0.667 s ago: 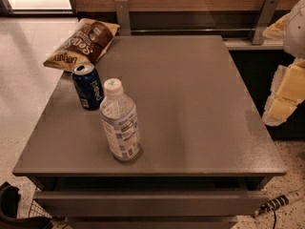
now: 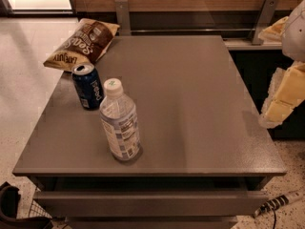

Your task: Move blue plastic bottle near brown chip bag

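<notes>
With nothing shifted since the preceding view, the blue plastic bottle (image 2: 119,120) stands upright at the near left of the counter (image 2: 200,104), the brown chip bag (image 2: 82,44) lies at its far-left corner, and the hand (image 2: 285,97), its opening not discernible, hangs off the right edge: transfer apparently unstarted.

Matt grey bench (image 2: 190,104) carrying plastic, metal and crinkled foil-like packaging.
The blue plastic bottle (image 2: 120,123), near the front left edge, is clear, smooth plastic with a white cap and a paper-like label. Behind it stands a glossy metal can (image 2: 88,86). The brown chip bag (image 2: 82,44) at the back left corner is crinkled and slightly shiny. The gripper (image 2: 281,104), beyond the right edge, looks pale and padded.
</notes>
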